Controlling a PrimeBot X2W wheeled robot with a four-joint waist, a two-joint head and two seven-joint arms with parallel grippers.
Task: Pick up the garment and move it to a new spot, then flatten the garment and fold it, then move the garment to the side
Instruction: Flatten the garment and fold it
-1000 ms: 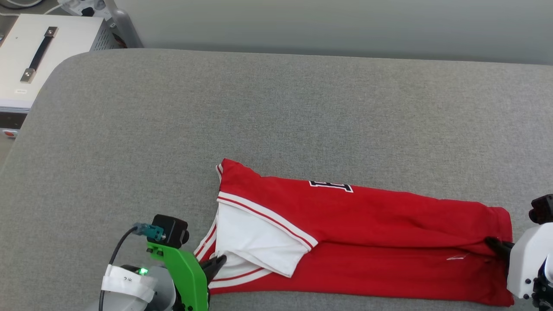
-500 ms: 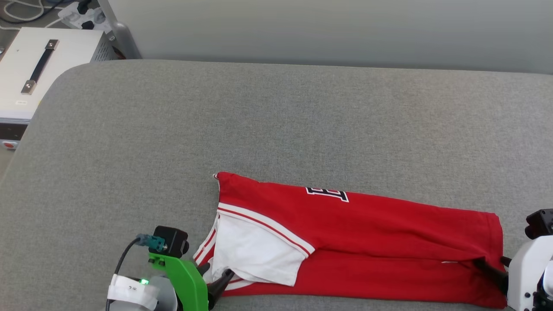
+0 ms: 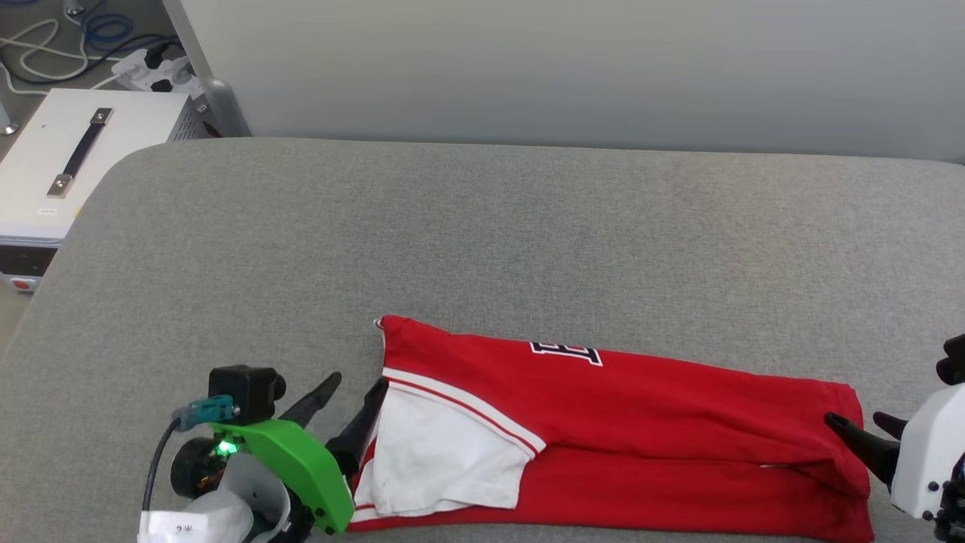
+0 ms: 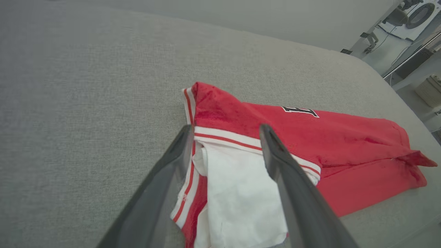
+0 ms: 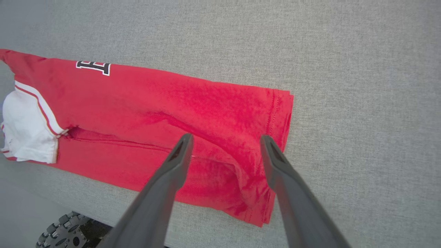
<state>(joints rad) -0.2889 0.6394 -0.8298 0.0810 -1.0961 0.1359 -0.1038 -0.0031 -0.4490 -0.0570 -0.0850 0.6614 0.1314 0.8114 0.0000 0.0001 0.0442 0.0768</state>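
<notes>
The folded red T-shirt (image 3: pixel 641 407) lies along the near edge of the grey padded table (image 3: pixel 452 226). The left gripper (image 3: pixel 358 379) holds its jaws apart at the shirt's white-sleeved left end. The right gripper (image 3: pixel 853 416) holds its jaws apart over the right hem.

Folded red garment (image 3: pixel 641 422) lying flat

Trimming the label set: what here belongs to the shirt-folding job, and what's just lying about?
Job: red T-shirt; grey padded table under it; left fingers and right fingers, open at its ends.
Lying about: white box with a handle; power strip; cables.
</notes>
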